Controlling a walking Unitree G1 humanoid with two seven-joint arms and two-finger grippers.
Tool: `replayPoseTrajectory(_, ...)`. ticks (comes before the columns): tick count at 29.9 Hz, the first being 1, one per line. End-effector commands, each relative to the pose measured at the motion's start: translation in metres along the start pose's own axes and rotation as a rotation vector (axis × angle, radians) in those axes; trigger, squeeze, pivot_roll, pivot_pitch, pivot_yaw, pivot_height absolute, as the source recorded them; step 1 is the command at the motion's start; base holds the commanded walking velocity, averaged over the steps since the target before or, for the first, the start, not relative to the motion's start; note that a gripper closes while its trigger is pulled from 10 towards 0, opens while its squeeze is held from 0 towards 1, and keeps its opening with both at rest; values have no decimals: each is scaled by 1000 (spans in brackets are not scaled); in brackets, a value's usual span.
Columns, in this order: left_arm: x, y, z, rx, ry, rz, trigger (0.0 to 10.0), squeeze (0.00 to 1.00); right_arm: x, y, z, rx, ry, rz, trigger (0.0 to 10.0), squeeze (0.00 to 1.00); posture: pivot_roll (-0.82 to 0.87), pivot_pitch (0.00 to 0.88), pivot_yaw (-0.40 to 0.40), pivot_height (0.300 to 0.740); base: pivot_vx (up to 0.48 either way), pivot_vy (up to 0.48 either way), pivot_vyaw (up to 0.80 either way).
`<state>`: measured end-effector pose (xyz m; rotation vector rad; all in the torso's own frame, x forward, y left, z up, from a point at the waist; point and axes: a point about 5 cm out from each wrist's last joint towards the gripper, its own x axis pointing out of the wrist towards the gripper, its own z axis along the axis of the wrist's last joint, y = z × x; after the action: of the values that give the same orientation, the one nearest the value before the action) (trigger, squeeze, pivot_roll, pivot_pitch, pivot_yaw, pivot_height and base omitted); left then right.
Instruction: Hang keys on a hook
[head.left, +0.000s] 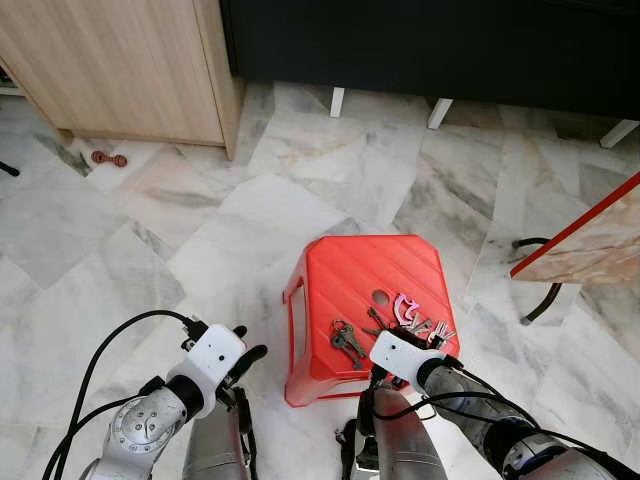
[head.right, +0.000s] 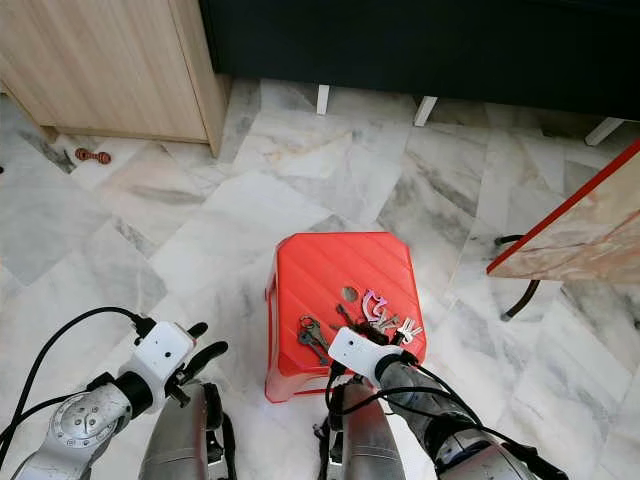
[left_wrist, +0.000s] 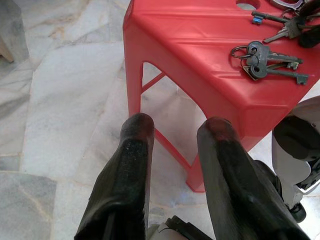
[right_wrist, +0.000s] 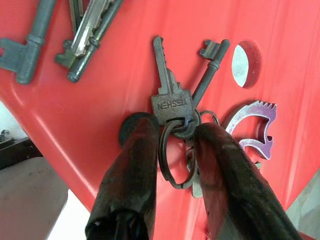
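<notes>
the key bunch (right_wrist: 177, 117) lies on the red stool (head.left: 345, 270), its ring between the right claw's (right_wrist: 172, 142) part-open fingers, not yet pinched. light, stiff, slippery metal that will dangle; take the ring. second bunch (head.left: 346, 339) beside. left claw (left_wrist: 175, 130) open, empty.

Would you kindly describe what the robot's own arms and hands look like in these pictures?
Both arms are silver metal cylinders ending in white wrist housings, with black cables looping along them. The left hand and the right hand each carry two long, rounded black fingers, matte, with a reddish sheen at the tips. A round, ribbed silver joint cap sits on the left arm. No lettering can be made out on them.
</notes>
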<state>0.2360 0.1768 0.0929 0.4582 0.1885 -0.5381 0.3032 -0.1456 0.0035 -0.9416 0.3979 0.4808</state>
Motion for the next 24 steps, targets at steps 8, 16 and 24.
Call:
replayPoseTrajectory(8, -1, -2, -6, -7, 27, 2, 10000, 0, -6, 6, -21, 21, 89, 21, 0, 0, 46, 346, -161, 638, 0, 0, 0)
replayPoseTrajectory(16, 4, 3, -10, -8, 33, 23, 10000, 0, -6, 5, -22, 35, 88, 12, 0, 0, 47, 311, -163, 638, 0, 0, 0)
replayPoseTrajectory(24, 9, 13, -27, -42, 70, 87, 10000, 0, -4, -7, -14, 167, 51, -72, 0, 0, 60, 225, -164, 638, 0, 0, 0)
